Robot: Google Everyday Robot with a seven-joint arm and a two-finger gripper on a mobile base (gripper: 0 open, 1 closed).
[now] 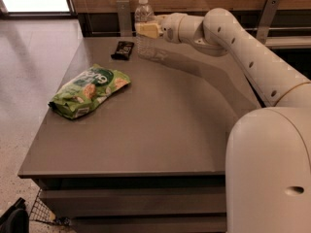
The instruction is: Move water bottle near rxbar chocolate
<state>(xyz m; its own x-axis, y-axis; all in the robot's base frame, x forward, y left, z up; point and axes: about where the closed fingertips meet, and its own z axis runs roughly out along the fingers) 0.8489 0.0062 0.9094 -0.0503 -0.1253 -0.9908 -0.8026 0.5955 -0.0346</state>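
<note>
The water bottle (143, 13), clear with a white cap, stands upright at the far edge of the table. My gripper (147, 30) reaches in from the right and is shut around the bottle's middle, with one pale finger (147, 30) across its front. The rxbar chocolate (123, 49), a small black bar, lies flat on the table just left of the bottle, a short gap away.
A green crinkled snack bag (90, 90) lies on the left part of the grey table (160, 130). My arm (252, 52) spans the table's right back corner. A wooden wall and metal brackets (123, 14) stand behind the table. The floor drops off to the left.
</note>
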